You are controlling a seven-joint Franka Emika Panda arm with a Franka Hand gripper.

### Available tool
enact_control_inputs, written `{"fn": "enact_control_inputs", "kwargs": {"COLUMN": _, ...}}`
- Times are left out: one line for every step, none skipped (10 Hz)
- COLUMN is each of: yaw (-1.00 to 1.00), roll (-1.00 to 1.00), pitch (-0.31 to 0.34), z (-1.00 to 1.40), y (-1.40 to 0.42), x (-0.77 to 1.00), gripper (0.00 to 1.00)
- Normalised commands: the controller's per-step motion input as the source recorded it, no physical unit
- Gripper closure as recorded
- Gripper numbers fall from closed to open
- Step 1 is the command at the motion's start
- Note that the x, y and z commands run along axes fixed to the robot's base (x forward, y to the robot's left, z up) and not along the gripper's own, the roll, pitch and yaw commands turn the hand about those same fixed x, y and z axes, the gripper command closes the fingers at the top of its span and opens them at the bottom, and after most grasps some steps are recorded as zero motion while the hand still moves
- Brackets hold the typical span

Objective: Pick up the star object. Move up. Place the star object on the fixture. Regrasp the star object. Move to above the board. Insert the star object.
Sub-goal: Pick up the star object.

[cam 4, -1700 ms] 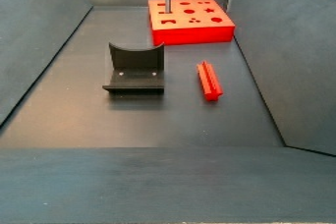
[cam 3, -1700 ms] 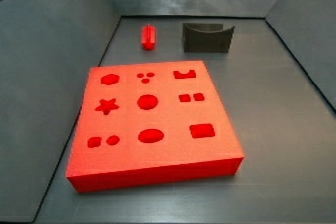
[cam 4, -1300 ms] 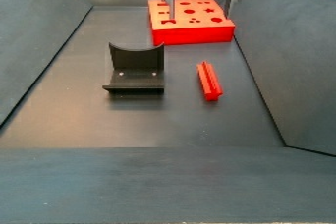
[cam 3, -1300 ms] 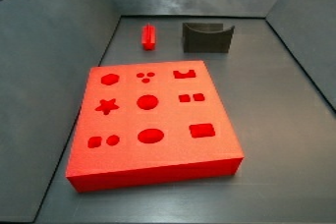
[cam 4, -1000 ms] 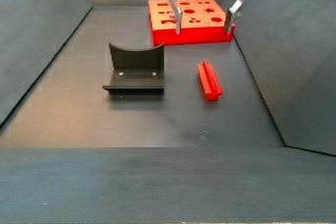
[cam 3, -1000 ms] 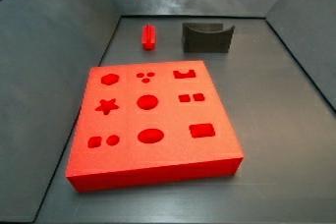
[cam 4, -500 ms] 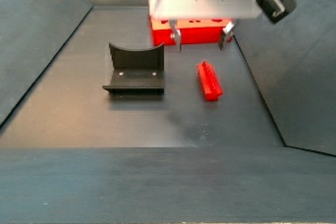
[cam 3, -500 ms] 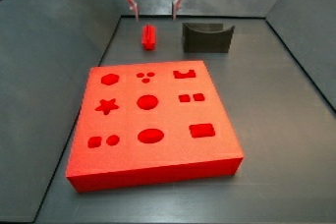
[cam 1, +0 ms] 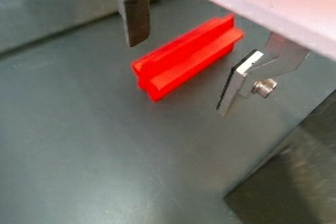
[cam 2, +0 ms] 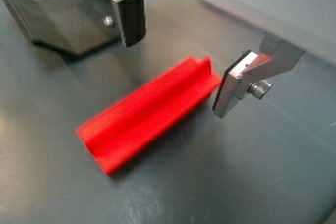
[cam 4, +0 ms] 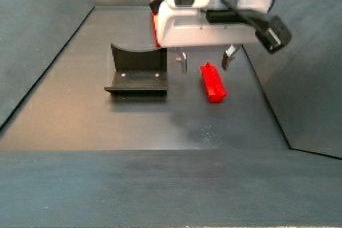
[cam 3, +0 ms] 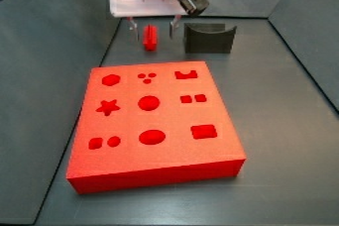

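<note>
Gripper (cam 2: pixel 178 56) over star object (cam 2: pixel 144 115), jaws released.
Fingers (cam 1: pixel 134 17) straddle the peg untouched; fixture (cam 4: pixel 136 70) beside, board (cam 3: pixel 157 126) well apart.

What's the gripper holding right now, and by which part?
Nothing. The gripper is open, its fingers straddling the star object on the floor without touching it.

In a wrist view, the claw (cam 1: pixel 182 53) straddles the star object (cam 1: pixel 188 58), fingers apart
</note>
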Motion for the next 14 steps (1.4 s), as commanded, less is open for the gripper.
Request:
{"fn": "enact_control_inputs", "kwargs": {"yaw": 0.0, "roll": 0.05, "pitch": -0.05, "z": -1.0, "y": 0.0, "x": -0.01, "gripper": 0.0}}
{"fn": "enact_control_inputs", "kwargs": {"yaw": 0.0, "roll": 0.06, "pitch": -0.079, "z": -1.0, "y": 0.0, "x": -0.04, "gripper": 0.0}}
{"fn": "enact_control_inputs", "kwargs": {"yaw": 0.0, "roll": -0.01, "pitch": -0.171, "z": -0.04, "y": 0.0, "x": -0.17, "gripper": 0.0}}
{"fn": "enact_control_inputs", "kwargs": {"yaw": 0.0, "roll": 0.0, "pitch": 0.01, "z": 0.0, "y": 0.0, "x": 0.0, "gripper": 0.0}}
{"fn": "enact_control_inputs", "kwargs": {"yaw": 0.0, "roll": 0.0, "pitch": -0.026, "z": 0.0, "y": 0.0, "x": -0.01, "gripper": 0.0}}
{"fn": "enact_control_inputs", "kwargs": {"yaw": 0.0, "roll": 0.0, "pitch": 0.0, "z": 0.0, "y": 0.0, "x": 0.0, "gripper": 1.0}}
{"fn": "enact_control_inputs", "kwargs": {"yaw": 0.0, "roll": 0.0, "pitch": 0.0, "z": 0.0, "y": 0.0, "x": 0.0, "gripper": 1.0}}
{"fn": "enact_control_inputs", "kwargs": {"yaw": 0.0, "roll": 0.0, "pitch": 0.0, "z": 0.0, "y": 0.0, "x": 0.0, "gripper": 1.0}}
{"fn": "enact_control_inputs", "kwargs": {"yaw": 0.0, "roll": 0.0, "pitch": 0.0, "z": 0.0, "y": 0.0, "x": 0.0, "gripper": 1.0}}
{"fn": "enact_control_inputs", "kwargs": {"yaw": 0.0, "roll": 0.0, "pitch": 0.0, "z": 0.0, "y": 0.0, "x": 0.0, "gripper": 1.0}}
{"fn": "enact_control_inputs", "kwargs": {"yaw": 0.0, "roll": 0.0, "pitch": 0.0, "z": 0.0, "y": 0.0, "x": 0.0, "gripper": 1.0}}
{"fn": "enact_control_inputs", "kwargs": {"yaw": 0.0, "roll": 0.0, "pitch": 0.0, "z": 0.0, "y": 0.0, "x": 0.0, "gripper": 1.0}}
{"fn": "enact_control_inputs", "kwargs": {"yaw": 0.0, "roll": 0.0, "pitch": 0.0, "z": 0.0, "y": 0.0, "x": 0.0, "gripper": 1.0}}
{"fn": "enact_control_inputs", "kwargs": {"yaw": 0.0, "roll": 0.0, "pitch": 0.0, "z": 0.0, "y": 0.0, "x": 0.0, "gripper": 1.0}}
